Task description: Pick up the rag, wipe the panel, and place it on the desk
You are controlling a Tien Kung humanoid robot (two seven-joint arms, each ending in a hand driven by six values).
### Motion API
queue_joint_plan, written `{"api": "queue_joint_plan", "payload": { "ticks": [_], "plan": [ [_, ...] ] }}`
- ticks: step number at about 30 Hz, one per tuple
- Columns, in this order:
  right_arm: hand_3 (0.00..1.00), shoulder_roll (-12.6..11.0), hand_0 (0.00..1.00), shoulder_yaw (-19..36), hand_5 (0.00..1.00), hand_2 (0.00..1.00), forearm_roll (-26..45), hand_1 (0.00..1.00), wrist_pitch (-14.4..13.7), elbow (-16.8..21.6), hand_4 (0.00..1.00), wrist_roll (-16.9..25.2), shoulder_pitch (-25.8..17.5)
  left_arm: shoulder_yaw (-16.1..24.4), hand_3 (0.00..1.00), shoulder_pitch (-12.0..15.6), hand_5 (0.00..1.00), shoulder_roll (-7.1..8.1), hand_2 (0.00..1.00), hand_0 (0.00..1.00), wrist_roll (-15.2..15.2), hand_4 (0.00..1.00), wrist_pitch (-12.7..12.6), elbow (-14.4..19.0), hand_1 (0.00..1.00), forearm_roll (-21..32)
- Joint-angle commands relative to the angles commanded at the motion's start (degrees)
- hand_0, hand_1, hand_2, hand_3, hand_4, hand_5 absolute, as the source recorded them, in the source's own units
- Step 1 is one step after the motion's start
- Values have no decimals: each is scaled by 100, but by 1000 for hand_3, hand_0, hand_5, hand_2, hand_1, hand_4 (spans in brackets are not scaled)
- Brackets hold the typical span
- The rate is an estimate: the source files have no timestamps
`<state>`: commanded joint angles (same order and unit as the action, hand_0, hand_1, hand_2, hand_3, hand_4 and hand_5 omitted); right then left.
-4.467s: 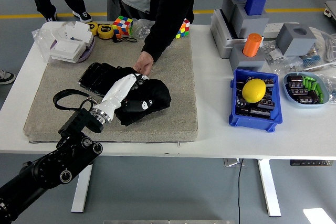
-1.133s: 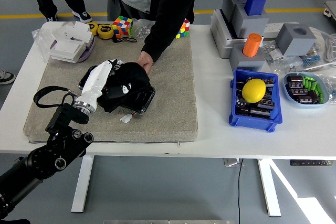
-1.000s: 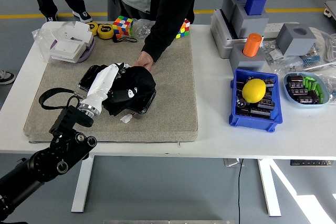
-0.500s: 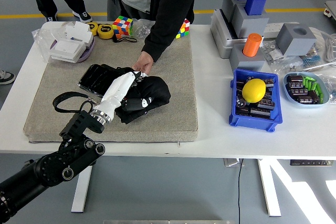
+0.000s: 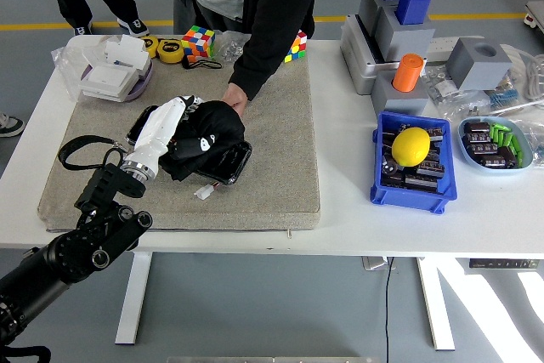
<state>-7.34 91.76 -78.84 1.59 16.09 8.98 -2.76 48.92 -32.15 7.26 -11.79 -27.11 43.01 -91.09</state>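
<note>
Rag [image 5: 208, 132] and left hand [image 5: 166, 129] back left over one panel [image 5: 228, 165]

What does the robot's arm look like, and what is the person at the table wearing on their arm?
The robot's left arm is black and chunky, with round silver bolts on its joints and a shiny metal ring at the wrist. Its hand is white with black parts. A black strap loops beside the wrist. The person's arm has a long black sleeve.
</note>
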Motion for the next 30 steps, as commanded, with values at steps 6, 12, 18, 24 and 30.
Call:
{"api": "queue_joint_plan", "payload": {
  "ticks": [6, 12, 18, 24, 30],
  "plan": [
    [521, 3, 558, -4, 366, 493, 0, 565, 1, 0, 905, -1, -2, 544, 519, -83, 2, 2, 262, 238, -46, 619, -22, -462, 207, -75],
    [522, 9, 558, 5, 366, 493, 0, 564, 0, -1, 906, 1, -2, 932, 519, -143, 2, 8, 262, 238, -77, 619, -23, -846, 206, -51],
    [522, 3, 558, -3, 366, 493, 3, 564, -1, 1, 906, 3, -3, 1242, 518, -168, 2, 14, 263, 238, -89, 620, -63, -1156, 206, -97],
    [521, 1, 557, -23, 367, 494, 7, 564, -1, 4, 906, 1, -11, 1474, 518, -196, 2, 9, 262, 238, -39, 620, -159, -1351, 206, -118],
    [521, -4, 558, -46, 367, 493, 26, 564, 0, 17, 906, 2, -15, 1594, 518, -203, 2, 13, 262, 238, -28, 622, -335, -1474, 206, -74]
  ]
}}
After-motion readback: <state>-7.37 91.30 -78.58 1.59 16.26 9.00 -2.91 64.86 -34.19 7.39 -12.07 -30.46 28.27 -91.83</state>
